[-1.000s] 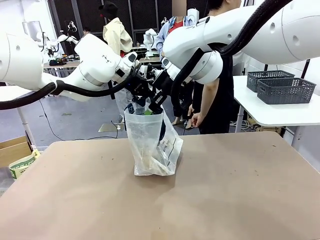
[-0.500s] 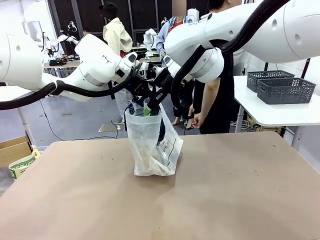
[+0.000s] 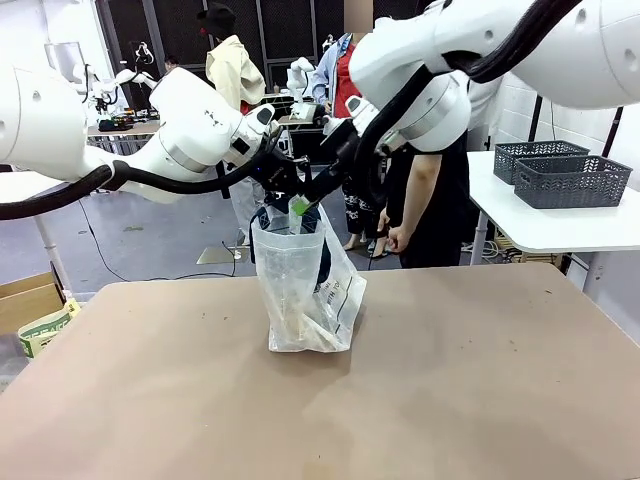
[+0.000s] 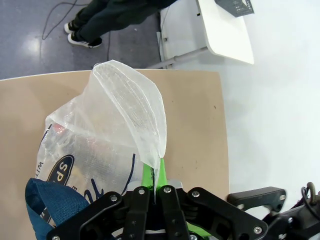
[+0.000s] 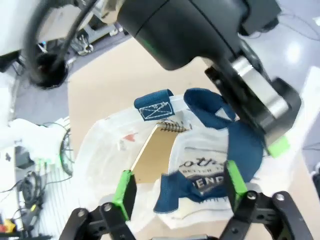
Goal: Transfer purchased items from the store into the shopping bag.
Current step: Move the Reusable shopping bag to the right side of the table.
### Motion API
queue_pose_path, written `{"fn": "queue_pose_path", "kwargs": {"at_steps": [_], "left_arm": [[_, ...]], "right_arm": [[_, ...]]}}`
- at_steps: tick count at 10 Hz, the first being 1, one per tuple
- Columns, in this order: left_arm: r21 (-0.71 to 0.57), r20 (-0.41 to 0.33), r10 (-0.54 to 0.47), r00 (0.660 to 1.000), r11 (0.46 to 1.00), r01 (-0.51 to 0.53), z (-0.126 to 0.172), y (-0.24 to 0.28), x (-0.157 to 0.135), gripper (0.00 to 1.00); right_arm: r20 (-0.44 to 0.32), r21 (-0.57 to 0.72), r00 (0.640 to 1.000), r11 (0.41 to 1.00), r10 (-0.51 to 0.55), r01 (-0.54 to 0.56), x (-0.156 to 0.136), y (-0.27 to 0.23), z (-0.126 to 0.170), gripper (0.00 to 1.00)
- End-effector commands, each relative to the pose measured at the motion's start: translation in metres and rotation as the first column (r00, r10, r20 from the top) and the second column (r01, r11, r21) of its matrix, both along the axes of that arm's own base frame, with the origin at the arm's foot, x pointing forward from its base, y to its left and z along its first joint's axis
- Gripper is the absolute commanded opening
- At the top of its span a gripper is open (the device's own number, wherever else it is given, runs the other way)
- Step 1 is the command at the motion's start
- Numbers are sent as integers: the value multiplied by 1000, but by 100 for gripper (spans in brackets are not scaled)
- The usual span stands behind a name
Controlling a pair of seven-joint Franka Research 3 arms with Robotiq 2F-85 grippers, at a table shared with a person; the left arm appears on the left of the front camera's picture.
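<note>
While your left gripper [image 4: 150, 192] stays pinched on the shopping bag [image 3: 300, 290] rim, the bag stands upright mid-table, mouth up. Your right gripper [image 5: 179, 186] hangs spread wide above it, empty. A tan packet [image 5: 152, 155] leans inside. Brown table [image 3: 480, 390] lies bare from 3 to 9 o'clock.

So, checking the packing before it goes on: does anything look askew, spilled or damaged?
Nothing spilled or torn. The shopping bag stands on the table, its rim pinched by the left gripper. The open right gripper hovers over the bag's mouth, where a tan spiral-bound packet sits tilted.
</note>
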State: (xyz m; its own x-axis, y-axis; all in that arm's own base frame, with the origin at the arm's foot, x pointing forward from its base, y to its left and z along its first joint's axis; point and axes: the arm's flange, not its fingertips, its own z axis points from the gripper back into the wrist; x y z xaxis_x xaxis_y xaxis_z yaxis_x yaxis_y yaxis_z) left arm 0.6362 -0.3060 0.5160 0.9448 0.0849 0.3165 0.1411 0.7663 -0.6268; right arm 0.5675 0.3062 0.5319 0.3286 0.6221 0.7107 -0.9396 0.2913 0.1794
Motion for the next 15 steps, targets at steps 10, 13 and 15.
{"fn": "queue_pose_path", "kwargs": {"at_steps": [10,13,15], "left_arm": [[-6,-5,7,1000,1000,-7,1,1,-1,0],[-6,-5,7,1000,1000,-7,1,1,-1,0],[-6,-5,7,1000,1000,-7,1,1,-1,0]], "right_arm": [[20,-136,999,990,-29,32,-52,-137,64,100],[-4,-170,999,985,-42,41,-39,-131,70,100],[-4,-170,999,985,-42,41,-39,-131,70,100]]}}
